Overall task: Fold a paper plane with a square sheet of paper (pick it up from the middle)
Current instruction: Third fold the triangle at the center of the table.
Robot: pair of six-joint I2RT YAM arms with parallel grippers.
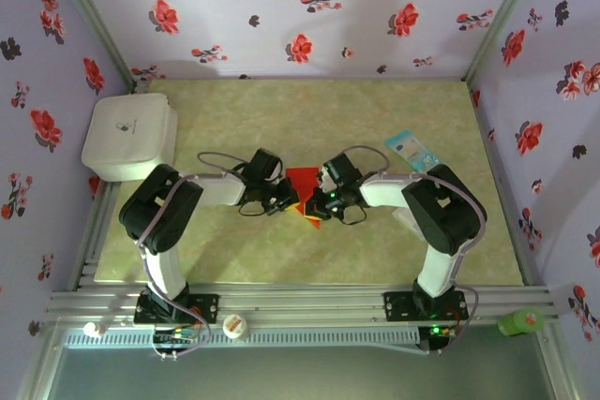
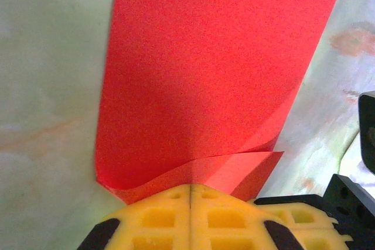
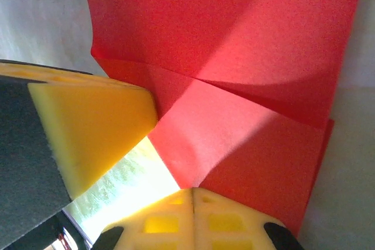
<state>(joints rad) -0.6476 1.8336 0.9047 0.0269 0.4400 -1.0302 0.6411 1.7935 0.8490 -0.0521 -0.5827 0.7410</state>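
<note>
Sheet of paper [image 1: 302, 183], bright red and unmarked, partly folded: overlapping flaps meet along diagonal creases. It sits near the middle of the counter [image 1: 281, 255], with a pointed corner directed toward 6 o'clock.

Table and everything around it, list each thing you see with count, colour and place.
square sheet of paper: one, red, partly folded, table centre
packet: one, light blue and white, right of paper, far side
box: one, white, table's left edge
cap: one, white, near rail, left
round object: one, green, near rail, right end
table: one, pale green
left gripper: one, yellow pads, shut, tips at paper
right gripper: one, yellow pads, shut, tips at paper
</note>
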